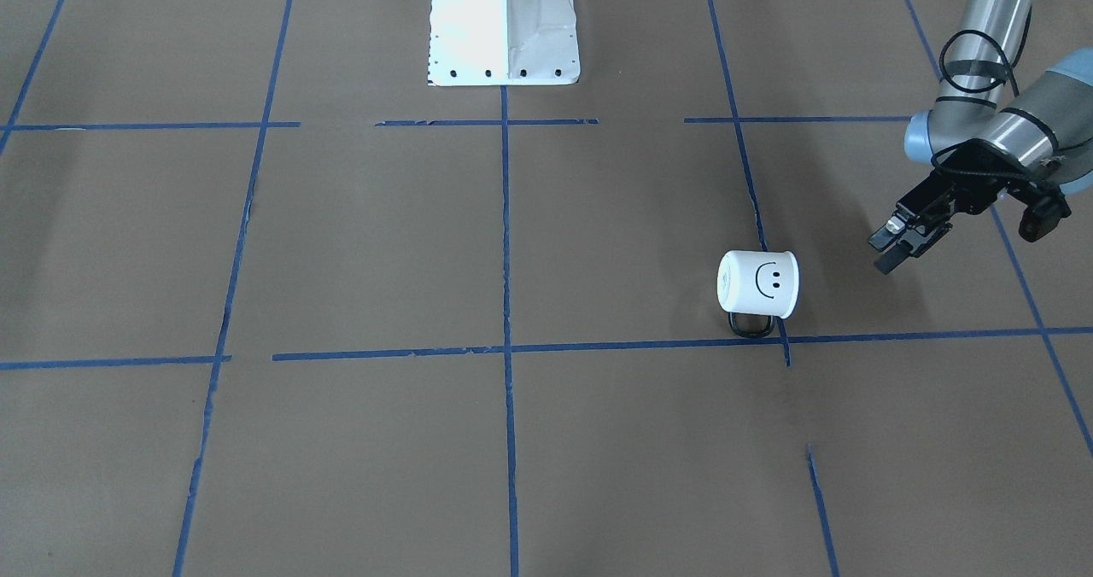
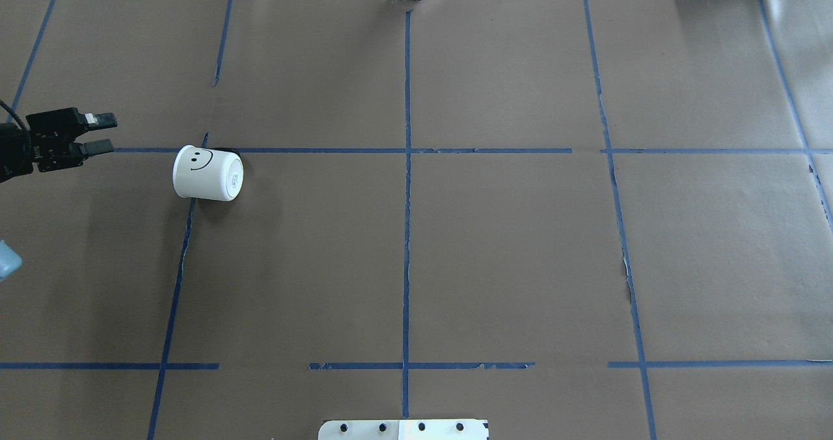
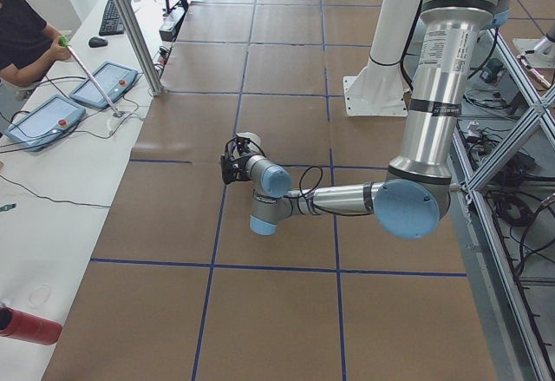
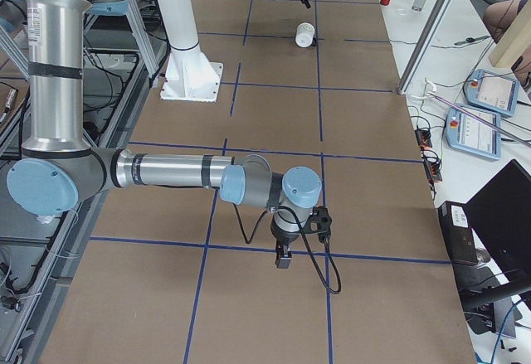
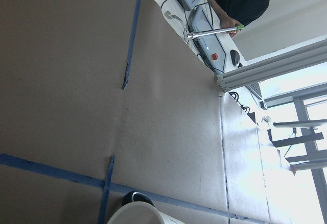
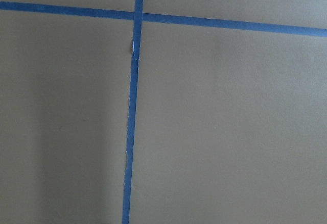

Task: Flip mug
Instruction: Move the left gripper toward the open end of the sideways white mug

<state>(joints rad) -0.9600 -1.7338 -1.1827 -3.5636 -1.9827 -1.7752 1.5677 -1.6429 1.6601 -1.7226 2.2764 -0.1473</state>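
the mug [image 2: 208, 173] lies on its side on the bench [image 2: 520, 264], beside a crossing of blue tape lines [image 2: 325, 150] on the robot's left half. its long axis runs along the bench's length, with the closed base turned away from the left fingers [image 2: 97, 145], so its mouth likely faces them. its black handle [image 1: 751, 328] points toward the operators' side. those fingers hover near it, apart and empty. the right fingers [image 4: 282, 258] are well apart from the mug; i cannot tell their state. the left arm is clearly nearer.
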